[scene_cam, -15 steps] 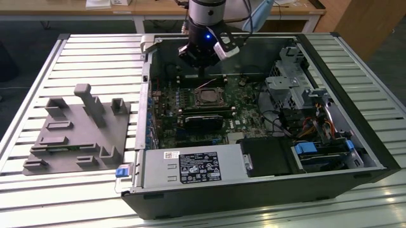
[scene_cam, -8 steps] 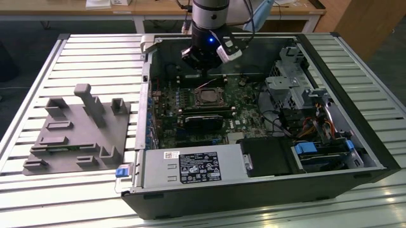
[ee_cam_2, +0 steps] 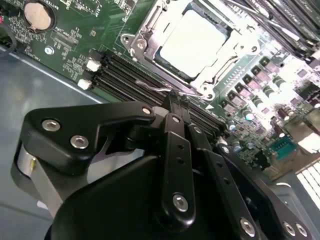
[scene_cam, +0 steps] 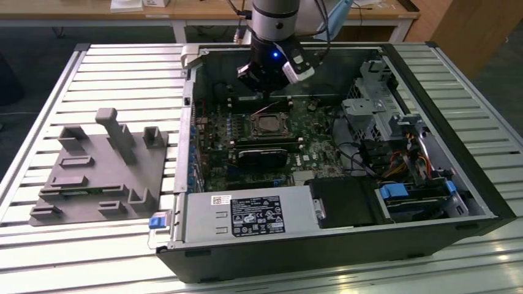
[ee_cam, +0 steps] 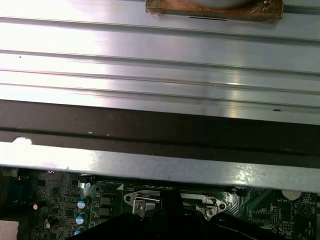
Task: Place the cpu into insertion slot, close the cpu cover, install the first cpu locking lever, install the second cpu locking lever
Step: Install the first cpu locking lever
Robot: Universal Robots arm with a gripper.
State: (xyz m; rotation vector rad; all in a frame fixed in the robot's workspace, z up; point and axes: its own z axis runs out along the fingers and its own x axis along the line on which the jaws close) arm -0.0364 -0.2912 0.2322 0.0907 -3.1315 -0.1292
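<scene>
The cpu lies flat in its socket on the green motherboard, its pale silvery top facing up; the exterior view shows it too, as the cpu. The cpu cover is down around it as a metal frame. A thin wire locking lever runs along the socket edge nearest my gripper. My gripper is shut, and its black fingertips sit at that lever, beside the socket. In the exterior view the gripper hangs inside the case just behind the socket.
The open computer case lies on a slatted metal table. A black fan-cooled card sits in front of the socket. Memory slots run beside it. There is a drive cage to the right, a power supply in front and a grey fixture block on the left.
</scene>
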